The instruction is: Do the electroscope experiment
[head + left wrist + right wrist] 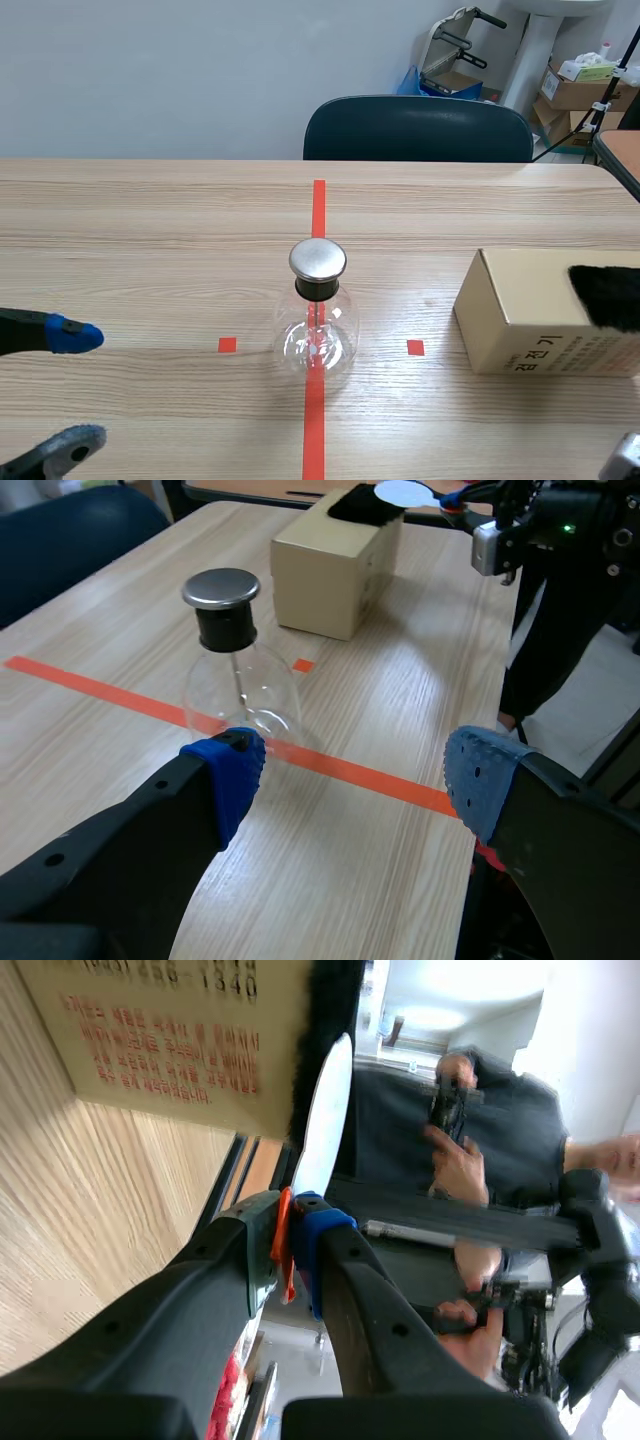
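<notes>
The electroscope, a clear glass flask (317, 335) with a round metal cap (318, 259), stands on the orange-red line at the table's middle. My left gripper (80, 388) hangs open at the near left, well short of the flask (240, 685), with nothing between its fingers. My right gripper (292, 1235) is shut on the orange handle of a thin white disc (322, 1120). The left wrist view shows that disc (405, 492) held just beyond the black fur (365, 502) on the cardboard box (335, 565).
The cardboard box (540, 310) sits right of the flask, with the black fur (608, 295) on its top. A dark chair (418, 130) stands behind the table's far edge. A person's hands (460, 1165) show past the right gripper, off the table.
</notes>
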